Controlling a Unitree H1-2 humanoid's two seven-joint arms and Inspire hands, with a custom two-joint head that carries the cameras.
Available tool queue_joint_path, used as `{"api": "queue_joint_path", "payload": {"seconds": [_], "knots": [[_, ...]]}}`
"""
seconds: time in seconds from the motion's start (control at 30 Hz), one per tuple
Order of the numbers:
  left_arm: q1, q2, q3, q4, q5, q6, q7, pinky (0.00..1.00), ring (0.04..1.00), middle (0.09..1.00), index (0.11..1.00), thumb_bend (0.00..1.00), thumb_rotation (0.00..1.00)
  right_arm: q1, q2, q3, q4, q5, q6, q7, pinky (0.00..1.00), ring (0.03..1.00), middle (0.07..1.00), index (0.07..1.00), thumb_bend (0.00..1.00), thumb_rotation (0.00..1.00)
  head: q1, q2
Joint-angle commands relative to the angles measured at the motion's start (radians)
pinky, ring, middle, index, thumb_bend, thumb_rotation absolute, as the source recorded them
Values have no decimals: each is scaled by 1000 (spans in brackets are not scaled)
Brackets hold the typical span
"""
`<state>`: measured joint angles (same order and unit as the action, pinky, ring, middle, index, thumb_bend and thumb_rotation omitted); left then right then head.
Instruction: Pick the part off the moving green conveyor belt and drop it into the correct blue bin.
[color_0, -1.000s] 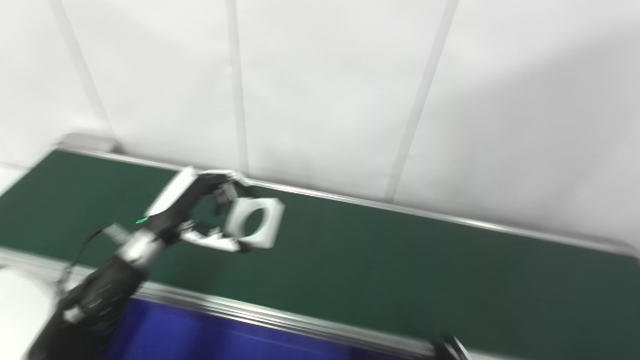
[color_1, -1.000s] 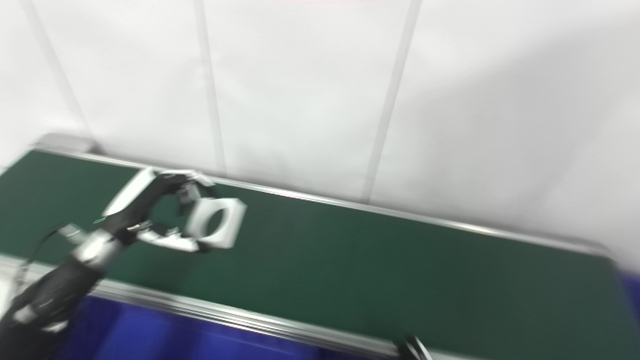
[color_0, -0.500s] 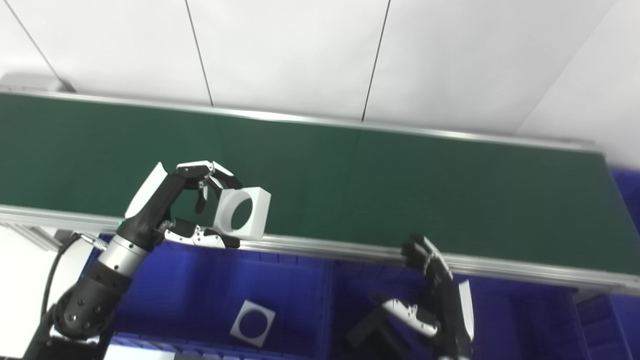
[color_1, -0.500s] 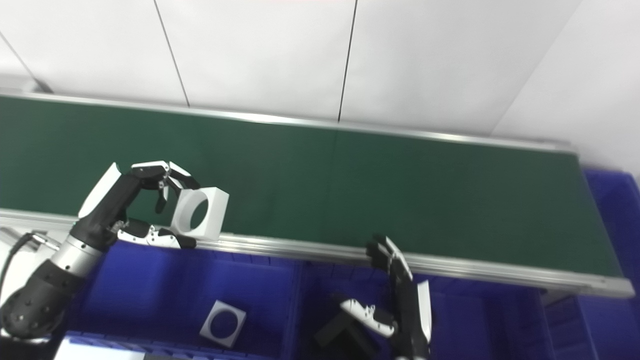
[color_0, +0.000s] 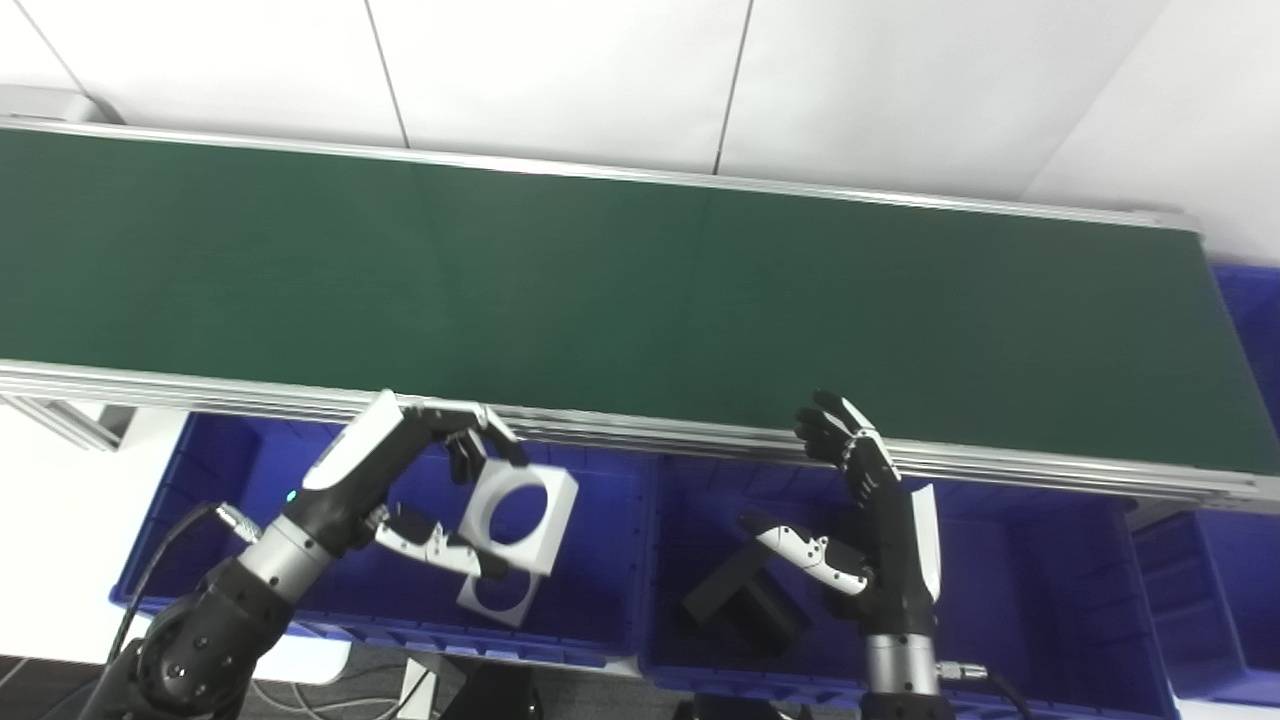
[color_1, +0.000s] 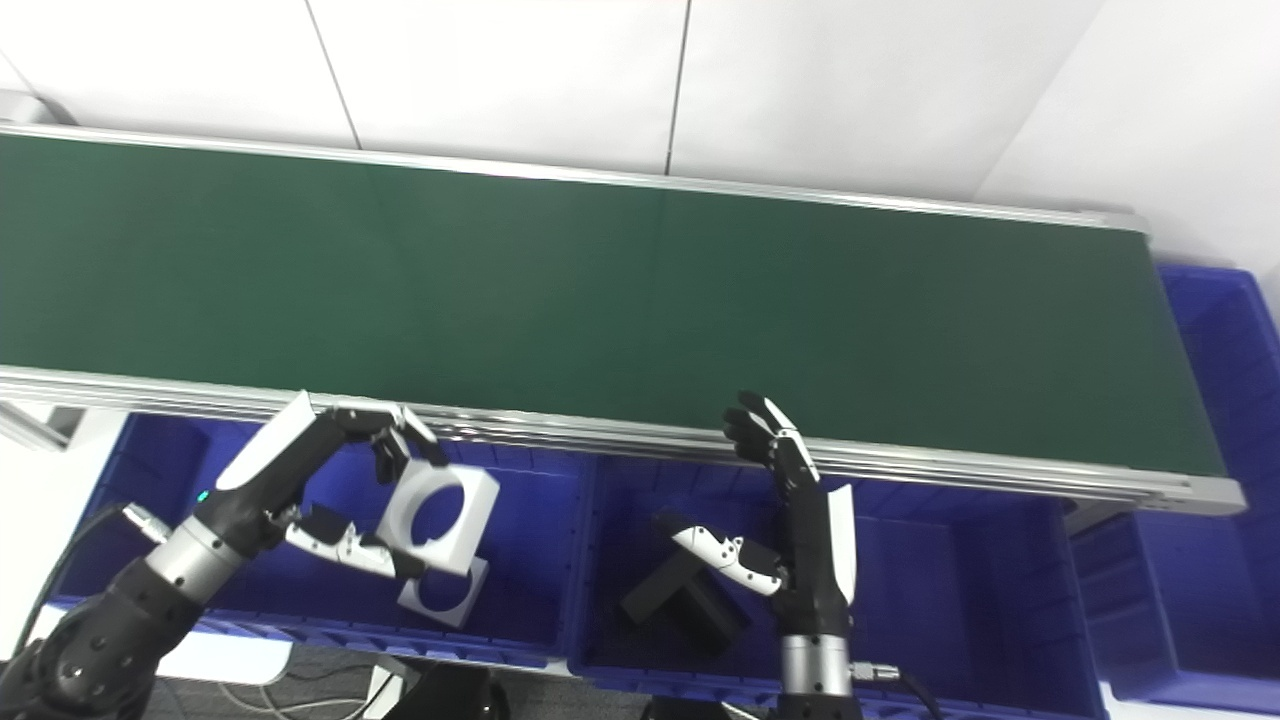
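Fingers (color_0: 470, 440) pinching white part (color_0: 520, 505), apparently above blue bin (color_0: 600, 560)

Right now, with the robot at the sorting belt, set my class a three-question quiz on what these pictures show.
1. True or false: the left hand holds a white square part above a blue bin.
2. What lies in that bin below it? A) a second white part B) a black block C) nothing
3. Fill in: the right hand is ____, holding nothing.

Key: 1 true. 2 A. 3 open; the black block lies in the neighbouring bin.
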<state>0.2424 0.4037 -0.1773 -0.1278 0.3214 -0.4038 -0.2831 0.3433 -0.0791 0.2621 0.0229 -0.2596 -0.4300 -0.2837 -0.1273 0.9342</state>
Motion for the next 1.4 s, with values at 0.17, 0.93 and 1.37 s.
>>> {"api": "queue_joint_path", "payload": {"seconds": [0.17, 0.93, 1.37], "knots": [[-16, 45, -28, -41, 58, 73, -63, 453, 469, 493, 483, 499, 0, 10, 31, -5, -36, -18, -39, -15, 724, 743, 762, 826, 781, 281, -86, -22], [-7, -38, 4, 89, 160, 208, 74, 728, 866, 936, 945, 680, 117, 43, 40, 59, 8, -90, -40, -116, 720, 731, 775, 823, 780, 292, -231, -201], [-1, -159, 3, 230, -340, -62, 9, 799, 860, 895, 869, 743, 156, 61, 38, 44, 27, -128, -38, -89, 707, 706, 759, 812, 764, 269, -275, -258]]}}
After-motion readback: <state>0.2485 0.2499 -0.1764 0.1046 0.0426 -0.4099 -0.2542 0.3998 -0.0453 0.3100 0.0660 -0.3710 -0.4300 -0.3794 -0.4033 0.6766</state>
